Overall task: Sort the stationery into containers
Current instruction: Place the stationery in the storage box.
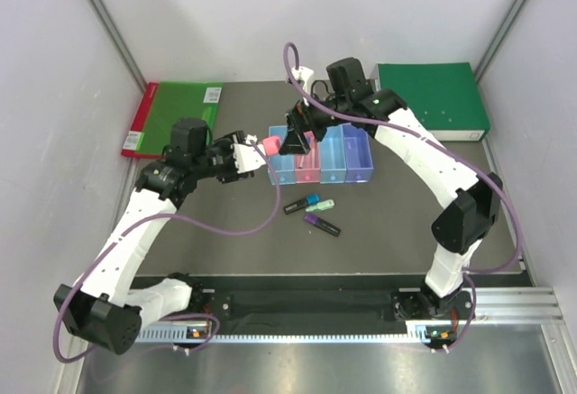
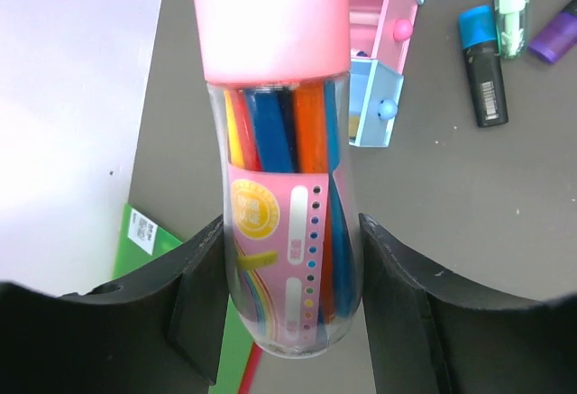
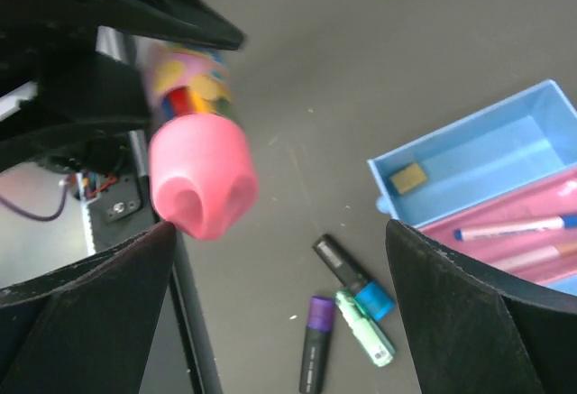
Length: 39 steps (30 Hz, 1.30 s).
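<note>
Left gripper (image 1: 255,154) grasps pink-capped tube (image 2: 281,169); right gripper (image 1: 297,141), spread wide, hovers over bins (image 1: 358,157).

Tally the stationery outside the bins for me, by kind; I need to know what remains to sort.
Highlighter markers on the table: 3 (black-blue, mint green, purple-black)
Pink-capped tube of coloured pens, held in the left gripper: 1
Total: 4

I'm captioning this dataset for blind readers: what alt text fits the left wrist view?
The left gripper holds a clear pink-capped tube of coloured pens between its black fingers, above a dark table. Beyond lie the pink and blue bins and three highlighters.
</note>
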Each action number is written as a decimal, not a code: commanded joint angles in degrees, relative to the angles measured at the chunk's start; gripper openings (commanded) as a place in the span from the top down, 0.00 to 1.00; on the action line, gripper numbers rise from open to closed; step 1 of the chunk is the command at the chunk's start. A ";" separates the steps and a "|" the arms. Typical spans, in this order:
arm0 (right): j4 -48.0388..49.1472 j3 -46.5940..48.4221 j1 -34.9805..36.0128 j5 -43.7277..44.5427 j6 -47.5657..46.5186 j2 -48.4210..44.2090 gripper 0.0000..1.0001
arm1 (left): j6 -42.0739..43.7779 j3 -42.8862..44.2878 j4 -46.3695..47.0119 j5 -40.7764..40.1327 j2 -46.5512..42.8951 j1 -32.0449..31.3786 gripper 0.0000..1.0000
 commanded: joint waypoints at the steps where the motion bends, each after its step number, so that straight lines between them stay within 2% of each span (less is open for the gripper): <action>1: 1.76 1.24 2.50 -5.05 0.08 -4.89 0.00 | -0.81 3.67 6.01 -2.50 1.92 -4.06 1.00; 11: 1.58 -3.34 3.21 -4.35 -1.94 -8.24 0.00 | -0.98 4.37 9.09 -5.14 4.30 -8.02 1.00; 18: 1.31 -3.69 3.21 -3.12 -2.56 -7.97 0.01 | -2.65 1.92 13.57 -4.36 0.70 -8.81 1.00; 27: 1.58 -3.69 3.21 -1.71 -2.38 -7.62 0.05 | -3.27 -0.20 13.41 -3.30 -3.43 -9.87 1.00; 32: 1.75 -2.90 3.21 -1.27 -2.30 -7.80 0.06 | -0.46 -2.74 10.94 -3.12 -4.84 -9.95 1.00; 39: 1.93 -2.81 3.12 -1.18 -1.86 -7.97 0.07 | 0.77 -5.29 11.37 -3.92 -4.32 -9.96 1.00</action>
